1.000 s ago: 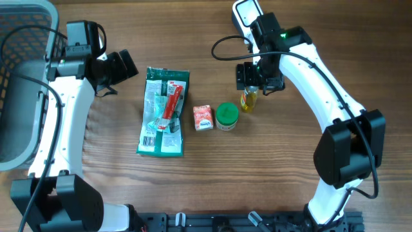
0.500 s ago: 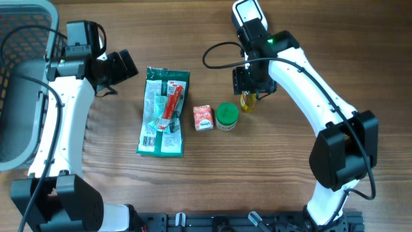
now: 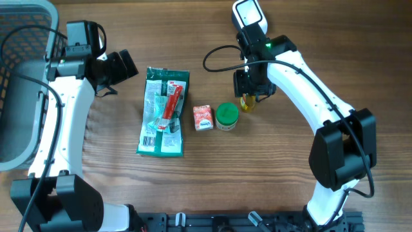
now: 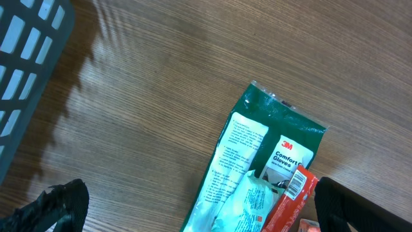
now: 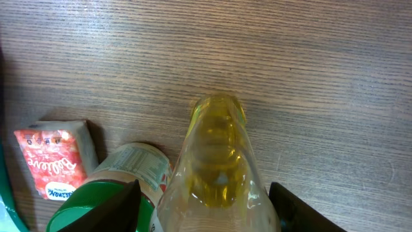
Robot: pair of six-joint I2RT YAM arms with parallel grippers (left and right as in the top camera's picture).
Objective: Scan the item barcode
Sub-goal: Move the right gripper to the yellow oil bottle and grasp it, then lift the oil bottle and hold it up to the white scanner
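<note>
A small bottle of yellow liquid [image 3: 248,101] stands beside a green-lidded jar [image 3: 226,116] at mid-table. My right gripper [image 3: 253,85] has come down over it and its two dark fingers flank the bottle [image 5: 219,161] on both sides, still closing. The bottle still rests on the wood. My left gripper [image 3: 123,67] hovers wide open at the left, over bare table by the top corner of a green glove packet [image 4: 257,161], holding nothing. No barcode on the bottle shows in any view.
A red stick pack [image 3: 172,103] lies on the green packet [image 3: 164,122]. A small red-and-white carton [image 3: 203,117] sits left of the jar. A white handheld device [image 3: 248,14] lies at the back edge. A grey basket [image 3: 19,77] fills the far left.
The right arm has come down a little over the bottle, and its fingers have drawn in around it. The left arm and the other items have not moved.
</note>
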